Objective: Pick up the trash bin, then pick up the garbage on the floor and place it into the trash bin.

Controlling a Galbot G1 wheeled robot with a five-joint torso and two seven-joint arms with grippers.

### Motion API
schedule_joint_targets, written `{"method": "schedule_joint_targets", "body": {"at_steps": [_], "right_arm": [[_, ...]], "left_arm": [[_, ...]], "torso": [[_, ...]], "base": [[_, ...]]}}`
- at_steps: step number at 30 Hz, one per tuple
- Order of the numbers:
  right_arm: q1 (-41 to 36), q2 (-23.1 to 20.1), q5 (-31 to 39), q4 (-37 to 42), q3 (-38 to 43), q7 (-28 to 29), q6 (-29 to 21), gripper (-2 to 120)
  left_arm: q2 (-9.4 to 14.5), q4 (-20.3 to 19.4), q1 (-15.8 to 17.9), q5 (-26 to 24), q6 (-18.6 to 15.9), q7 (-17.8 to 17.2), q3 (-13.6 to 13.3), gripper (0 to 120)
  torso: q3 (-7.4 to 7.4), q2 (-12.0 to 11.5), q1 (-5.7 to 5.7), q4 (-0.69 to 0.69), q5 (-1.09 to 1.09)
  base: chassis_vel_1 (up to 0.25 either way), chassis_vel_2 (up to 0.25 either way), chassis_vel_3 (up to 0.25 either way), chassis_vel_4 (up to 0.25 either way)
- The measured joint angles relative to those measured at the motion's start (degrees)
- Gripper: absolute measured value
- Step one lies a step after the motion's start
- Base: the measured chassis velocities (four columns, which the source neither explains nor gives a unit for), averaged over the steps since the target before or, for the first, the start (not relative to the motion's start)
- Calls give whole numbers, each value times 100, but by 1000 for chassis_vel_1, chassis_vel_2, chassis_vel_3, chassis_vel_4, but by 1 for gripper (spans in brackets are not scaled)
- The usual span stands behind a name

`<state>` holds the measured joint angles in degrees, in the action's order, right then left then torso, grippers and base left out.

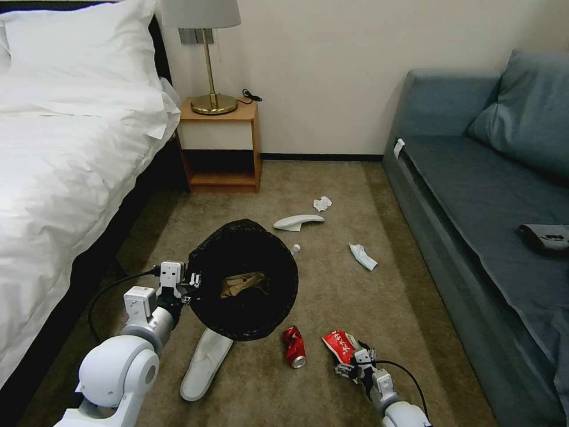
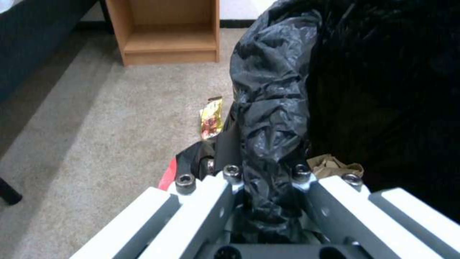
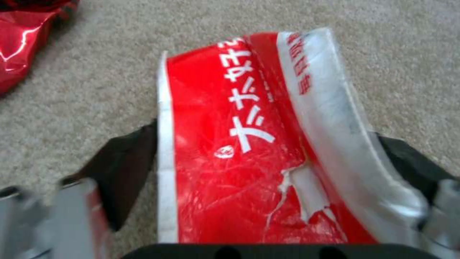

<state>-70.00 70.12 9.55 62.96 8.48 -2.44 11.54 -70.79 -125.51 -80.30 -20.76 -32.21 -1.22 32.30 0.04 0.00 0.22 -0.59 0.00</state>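
My left gripper (image 1: 188,283) is shut on the rim of the trash bin (image 1: 243,279), which hangs tilted above the carpet with its black-bagged mouth facing me. Brown paper (image 1: 243,284) lies inside. In the left wrist view the fingers (image 2: 230,180) pinch the crinkly bag rim (image 2: 271,118). My right gripper (image 1: 351,357) is low at the floor. Its fingers (image 3: 127,169) press both edges of a red packet (image 3: 249,144), which buckles between them. Other garbage lies around: a red can (image 1: 294,347), two white slippers (image 1: 205,363) (image 1: 298,222), tissues (image 1: 322,203) (image 1: 363,256) and a gold wrapper (image 2: 212,117).
A white bed (image 1: 59,178) runs along the left. A wooden nightstand (image 1: 219,148) with a lamp stands at the back wall. A blue sofa (image 1: 492,196) with a grey garment (image 1: 545,237) lines the right. A small bottle (image 1: 295,249) peeks out behind the bin.
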Motion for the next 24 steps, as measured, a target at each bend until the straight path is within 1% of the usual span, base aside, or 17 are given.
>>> {"method": "schedule_joint_targets", "body": {"at_steps": [1,2,3,5,6,7,8,10,12,14,15,17,18,20,21,22,24], "right_arm": [[0,0,0,0,0,0,0,88],[-12,0,-20,-8,12,-18,35,81],[-12,0,-20,-8,12,-18,35,81],[-39,0,-37,-11,24,-30,72,72],[-39,0,-37,-11,24,-30,72,72],[-55,-3,-49,-8,32,-31,97,65],[-55,-3,-49,-8,32,-31,97,65],[-69,-15,-54,29,44,-24,111,53],[-69,-17,-54,37,48,-21,111,50],[-70,-23,-55,73,65,0,114,38],[-70,-23,-55,73,65,0,114,38],[-81,-26,-54,99,73,28,115,28],[-81,-26,-54,99,73,28,115,28],[-91,-24,-54,109,80,55,125,16],[-91,-24,-54,109,80,55,125,16],[-101,-19,-56,111,83,76,134,9],[-103,-18,-58,113,85,82,137,6]], "left_arm": [[0,0,0,0,0,0,0,2],[2,-7,-8,1,4,2,2,2],[2,-7,-8,1,4,2,2,2],[15,-16,-15,2,8,5,9,2],[15,-16,-15,2,8,5,9,2],[22,-25,-16,2,9,7,11,2],[22,-25,-16,2,9,7,11,2],[37,-52,-17,-1,10,10,13,2],[40,-57,-18,-3,10,10,13,2],[51,-70,-25,-6,10,14,18,2],[51,-70,-25,-6,10,14,18,2],[54,-73,-32,-7,11,16,21,2],[54,-73,-32,-7,11,16,21,2],[52,-81,-36,-7,12,18,21,2],[52,-81,-36,-7,12,18,21,2],[51,-84,-44,-7,18,20,22,2],[52,-86,-49,-7,20,20,23,2]], "torso": [[0,0,0,0,0],[0,0,0,1,0],[0,0,0,1,0],[0,0,0,1,0],[0,0,0,1,0],[0,0,0,0,0],[0,0,0,0,0],[0,0,0,0,0],[0,0,0,0,0],[0,0,0,0,0],[0,0,0,0,0],[0,0,0,1,0],[0,0,0,1,0],[0,0,0,0,0],[0,0,0,0,0],[0,0,0,0,0],[0,0,0,0,0]], "base": [[0,0,0,0],[0,0,0,0],[0,0,0,0],[0,0,0,0],[0,0,0,0],[0,0,0,0],[0,0,0,0],[0,0,0,0],[0,0,0,0],[0,0,0,0],[0,0,0,0],[0,0,0,0],[0,0,0,0],[0,0,0,0],[0,0,0,0],[0,0,0,0],[0,0,0,0]]}}
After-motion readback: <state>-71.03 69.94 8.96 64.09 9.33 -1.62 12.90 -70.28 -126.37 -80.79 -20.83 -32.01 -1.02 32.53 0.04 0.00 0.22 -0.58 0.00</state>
